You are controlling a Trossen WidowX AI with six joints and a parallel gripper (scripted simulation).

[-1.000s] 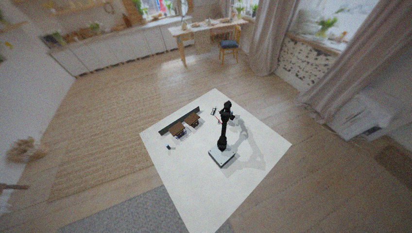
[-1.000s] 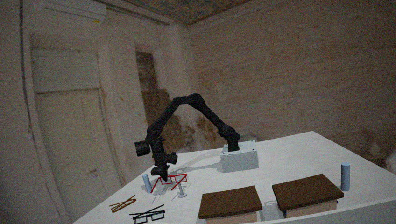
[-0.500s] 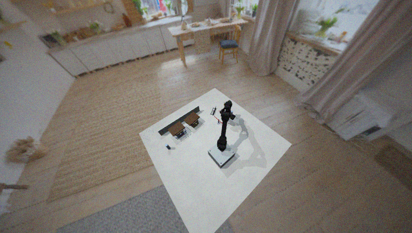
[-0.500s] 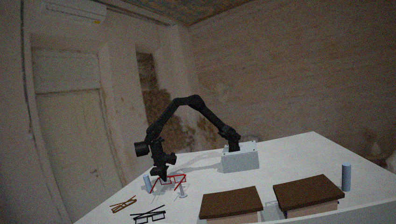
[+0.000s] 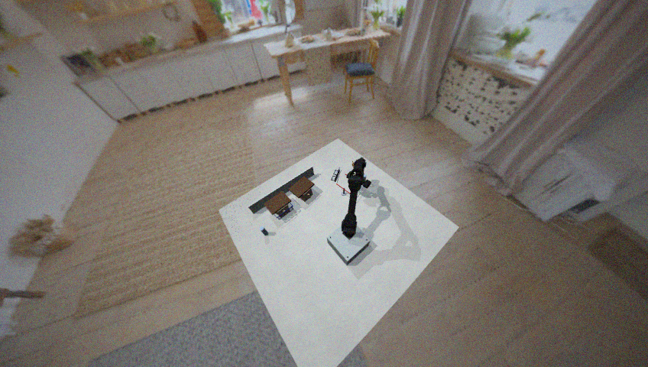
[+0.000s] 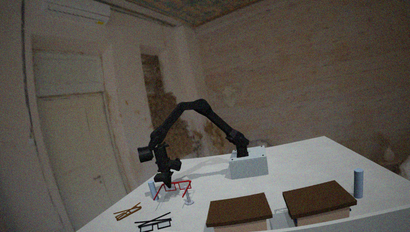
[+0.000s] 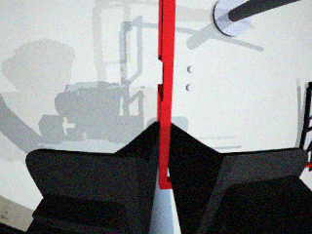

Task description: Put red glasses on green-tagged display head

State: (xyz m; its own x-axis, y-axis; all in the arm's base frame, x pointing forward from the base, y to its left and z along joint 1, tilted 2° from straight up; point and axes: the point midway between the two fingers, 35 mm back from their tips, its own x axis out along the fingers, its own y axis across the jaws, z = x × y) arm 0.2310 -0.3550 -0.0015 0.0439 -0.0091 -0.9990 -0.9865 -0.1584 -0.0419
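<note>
My gripper (image 6: 169, 186) (image 7: 162, 127) is shut on the red glasses (image 5: 341, 186) (image 6: 183, 181) (image 7: 167, 73), gripping the front frame toward one end. The glasses hang above the table, front bar nearly level, temples spread and pointing toward the exterior camera. Two display heads show from above as brown-topped blocks: one (image 5: 302, 186) (image 6: 238, 210) nearer the glasses, the other (image 5: 278, 202) (image 6: 319, 198) beyond it. Dark blue frame parts show at the farther head. The green tag, noses and ears are hidden or too small to tell.
A small stand (image 6: 188, 202) (image 7: 224, 24) is below the red glasses. A light blue cylinder (image 6: 153, 191) (image 7: 163, 214) is beside them; another (image 5: 264, 231) (image 6: 358, 183) is near the farther head. Folded black glasses (image 6: 155, 222) and brown glasses (image 6: 129, 212) lie nearby. A long dark panel (image 5: 273, 195) runs beside the heads.
</note>
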